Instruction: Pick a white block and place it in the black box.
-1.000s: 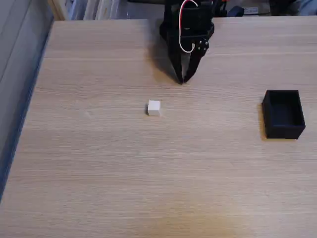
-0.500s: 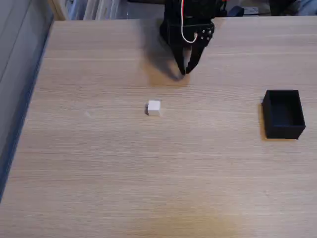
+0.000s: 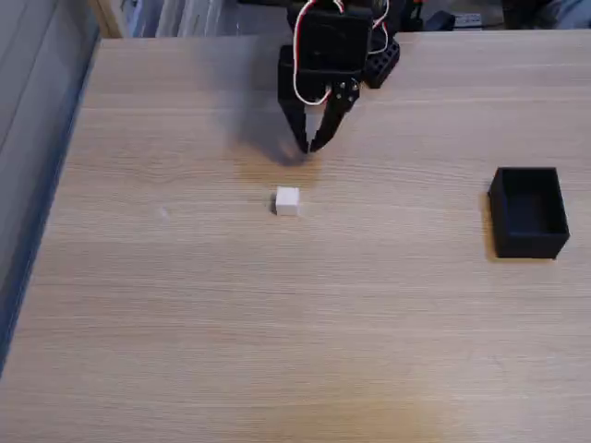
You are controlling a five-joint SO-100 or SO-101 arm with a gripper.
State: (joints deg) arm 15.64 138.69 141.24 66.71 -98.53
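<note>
In the fixed view a broad bench (image 3: pixel 277 323) of pale wood-grain laminate carries the scene; a tiny, matte, plain white cube, the white block (image 3: pixel 287 200), sits flat on it a little left of the middle, alone and touched by nothing; a soft shadow lies along its left side. Well apart from it, near the right edge of the view, stands the small matte black rectangular open-topped box, the black box (image 3: pixel 528 211), upright on the bench, its thin walls enclosing a dark inside in which no contents can be made out.

At the far side of the bench the black robot arm (image 3: pixel 334 41) reaches toward the camera, with a white wire (image 3: pixel 298 81) looping down its front and a thin red one beside it; its gripper (image 3: pixel 309 147) points downward, the tips of the fingers (image 3: pixel 297 125) drawn together to a narrow point with only a sliver of gap higher up, and they hold nothing. The tips hang beyond the white block, a short way behind it and slightly to its right in the view, clearly apart from it; a blurred shadow of the arm falls on the wood just left of the tips; whether the tips touch the surface cannot be told.
</note>
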